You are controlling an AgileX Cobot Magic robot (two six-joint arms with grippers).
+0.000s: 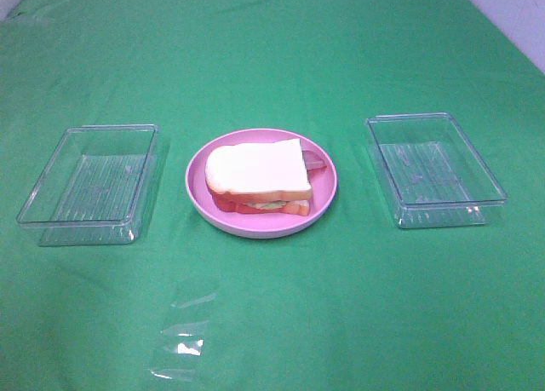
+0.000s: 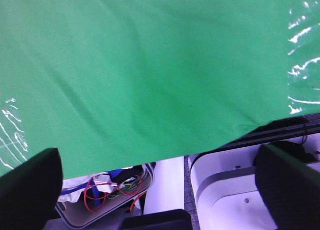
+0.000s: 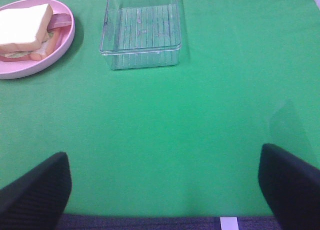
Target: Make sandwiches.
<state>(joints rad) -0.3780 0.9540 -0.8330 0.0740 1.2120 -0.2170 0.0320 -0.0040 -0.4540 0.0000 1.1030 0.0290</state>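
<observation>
My left gripper hangs spread wide with nothing between its dark fingers, out past the near edge of the green tablecloth, so that below it I see only cloth, the table's edge and some red and blue cables under the table. My right gripper is likewise released, its two black fingers standing far apart and empty above the near right part of the cloth, touching nothing. Neither of my arms shows in the high camera. The sandwich lies assembled on the round pink plate in the middle of the table: a white bread slice with orange-brown crust on top, a second slice at the bottom, a little pale green lettuce peeking out at the near edge, and a reddish-brown bacon strip sticking out on the right side. I cannot make out any cheese from here. Left of the plate, a little apart from it, sits a clear rectangular plastic tray; a second clear tray sits to the right of the plate, also apart from it. Both trays hold nothing. Near the front edge, left of centre, a crinkled piece of clear plastic film lies flat on the cloth.
</observation>
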